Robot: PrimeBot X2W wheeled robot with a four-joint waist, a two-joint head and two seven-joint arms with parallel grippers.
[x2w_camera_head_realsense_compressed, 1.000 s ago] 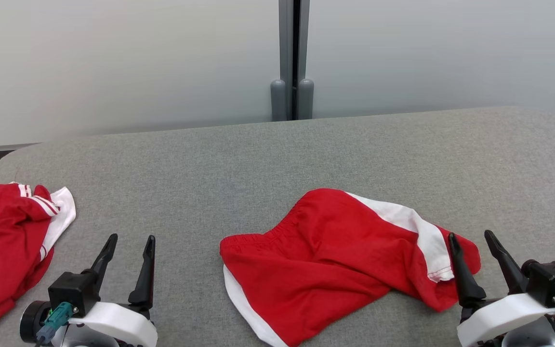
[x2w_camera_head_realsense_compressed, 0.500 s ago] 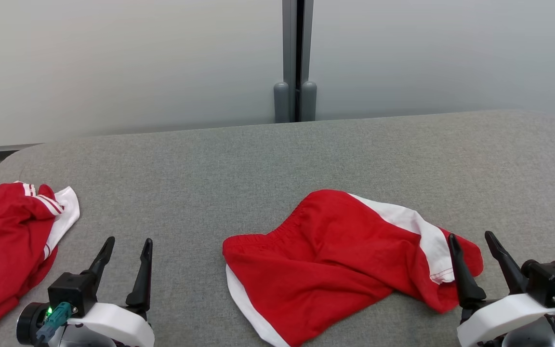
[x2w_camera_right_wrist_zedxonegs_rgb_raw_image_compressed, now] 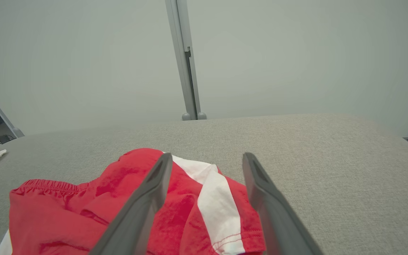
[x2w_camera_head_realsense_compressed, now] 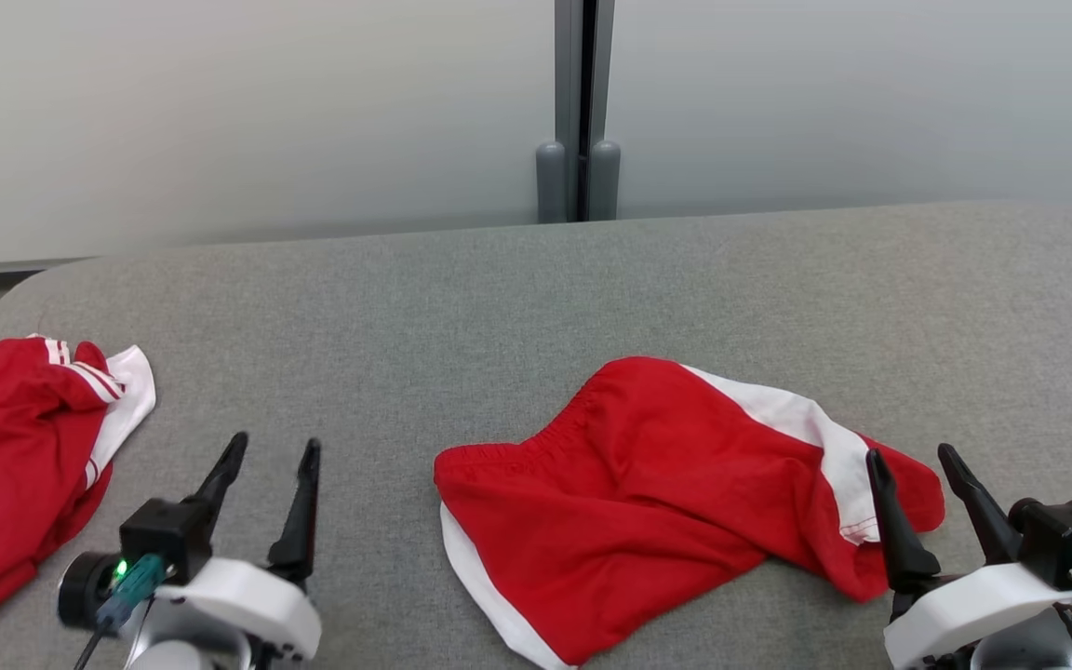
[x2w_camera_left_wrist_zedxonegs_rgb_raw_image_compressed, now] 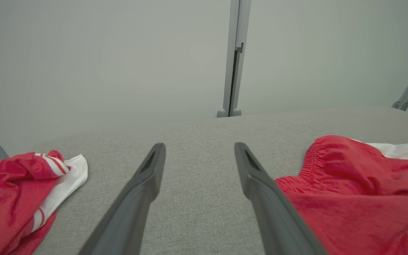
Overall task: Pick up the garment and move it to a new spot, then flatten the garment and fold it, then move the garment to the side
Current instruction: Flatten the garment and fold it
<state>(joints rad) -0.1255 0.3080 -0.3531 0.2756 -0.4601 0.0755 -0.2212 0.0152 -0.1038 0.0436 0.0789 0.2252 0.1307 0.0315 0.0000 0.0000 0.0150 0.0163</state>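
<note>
Red shorts (x2w_camera_head_realsense_compressed: pixel 648 502) with an elastic waistband and a white side stripe are seen lying crumpled on a grey fabric-covered surface (x2w_camera_head_realsense_compressed: pixel 499 298), slightly right of its middle and near its front edge. The waistband is turned toward the left, and a white hem is shown at the lower left of the cloth. The right end effector (x2w_camera_head_realsense_compressed: pixel 908 452) is placed at the right end of the shorts, its two dark fingers spread wide and gripping nothing. From its wrist camera the fingers are seen on either side of the white stripe, though whether the cloth is touched cannot be told. The left end effector (x2w_camera_head_realsense_compressed: pixel 275 442) is likewise spread wide and empty, held over bare grey fabric between the shorts and a second red garment (x2w_camera_head_realsense_compressed: pixel 15 465). That second garment — red with white trim and thin stripes — is bunched at the far left edge of the surface, well apart from the shorts. A grey upright post (x2w_camera_head_realsense_compressed: pixel 578 112) is seen behind the surface against a pale wall (x2w_camera_head_realsense_compressed: pixel 220 121).
</note>
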